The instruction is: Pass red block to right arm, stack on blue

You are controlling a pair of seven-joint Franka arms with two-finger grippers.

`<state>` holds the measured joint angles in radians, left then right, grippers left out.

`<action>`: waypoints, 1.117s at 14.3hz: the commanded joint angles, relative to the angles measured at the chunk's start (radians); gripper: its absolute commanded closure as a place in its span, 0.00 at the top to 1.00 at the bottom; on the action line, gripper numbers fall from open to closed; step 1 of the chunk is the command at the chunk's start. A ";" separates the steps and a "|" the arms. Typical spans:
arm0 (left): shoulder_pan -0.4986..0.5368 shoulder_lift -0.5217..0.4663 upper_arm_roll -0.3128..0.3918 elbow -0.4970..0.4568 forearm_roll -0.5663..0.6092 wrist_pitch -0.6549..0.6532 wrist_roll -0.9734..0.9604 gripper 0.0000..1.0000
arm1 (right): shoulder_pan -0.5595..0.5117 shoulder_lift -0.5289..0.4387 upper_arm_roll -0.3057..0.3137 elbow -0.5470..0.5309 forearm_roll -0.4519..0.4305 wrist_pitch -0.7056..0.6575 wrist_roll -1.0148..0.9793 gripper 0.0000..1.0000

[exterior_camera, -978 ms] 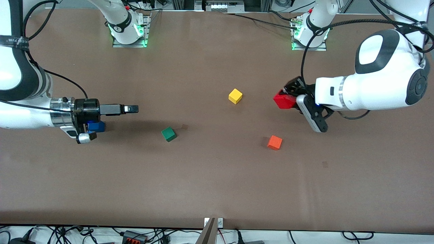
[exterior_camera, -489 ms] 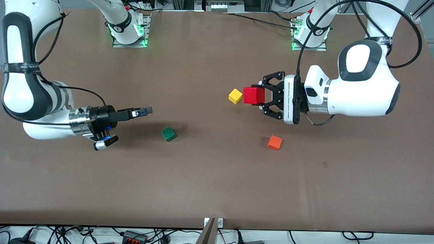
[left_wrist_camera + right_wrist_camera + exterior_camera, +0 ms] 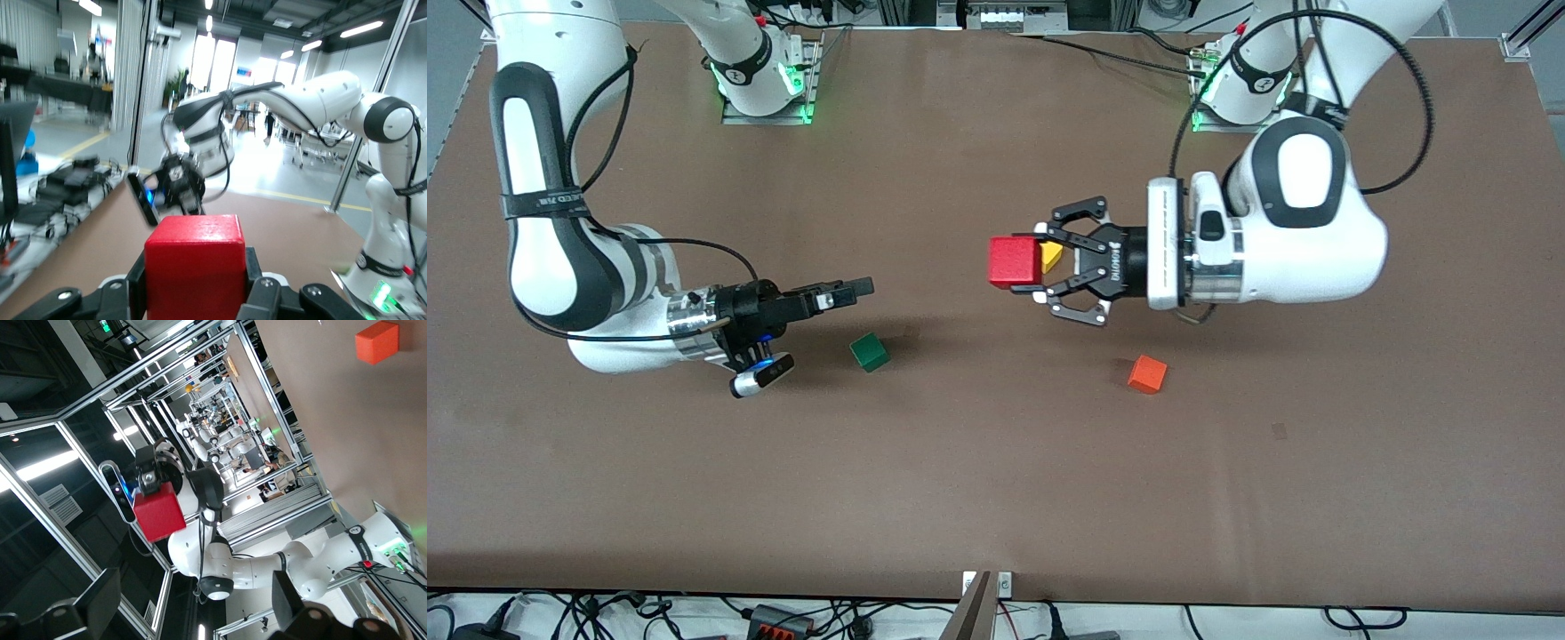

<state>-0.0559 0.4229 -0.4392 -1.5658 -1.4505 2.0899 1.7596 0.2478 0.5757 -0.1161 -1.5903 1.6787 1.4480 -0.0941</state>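
Observation:
My left gripper (image 3: 1039,264) is shut on the red block (image 3: 1015,261) and holds it up over the table beside the yellow cube, pointing toward the right arm. The block fills the lower middle of the left wrist view (image 3: 195,267), with a finger on each side. My right gripper (image 3: 850,291), slim and black, is open and empty over the table near the green cube, pointing at the red block. It also shows in the left wrist view (image 3: 177,190). The right wrist view shows the red block (image 3: 159,513) ahead of its spread fingers. The blue cube is hidden.
A yellow cube (image 3: 1053,255) lies partly hidden by the red block. A green cube (image 3: 869,351) lies nearer the front camera than the right gripper's tips. An orange cube (image 3: 1147,374) lies nearer the camera than the left gripper and also shows in the right wrist view (image 3: 377,341).
The left arm has carried the red block toward the right arm's end, past the yellow cube. The right gripper has moved toward the middle, and its arm now covers the blue cube.

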 commanded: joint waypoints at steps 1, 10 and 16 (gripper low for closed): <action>-0.085 0.025 -0.009 -0.005 -0.163 0.140 0.150 0.04 | 0.034 0.001 -0.005 0.018 0.029 0.032 -0.004 1.00; -0.199 0.066 -0.009 0.003 -0.344 0.282 0.153 0.03 | 0.070 -0.045 -0.011 0.018 -0.017 0.075 -0.004 1.00; -0.196 0.068 -0.009 0.000 -0.346 0.282 0.153 0.03 | 0.073 -0.077 -0.011 -0.007 -0.027 0.071 -0.004 1.00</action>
<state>-0.2485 0.4874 -0.4453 -1.5750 -1.7567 2.3613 1.8775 0.3080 0.5256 -0.1182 -1.5682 1.6646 1.5112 -0.0942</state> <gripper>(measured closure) 0.445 0.000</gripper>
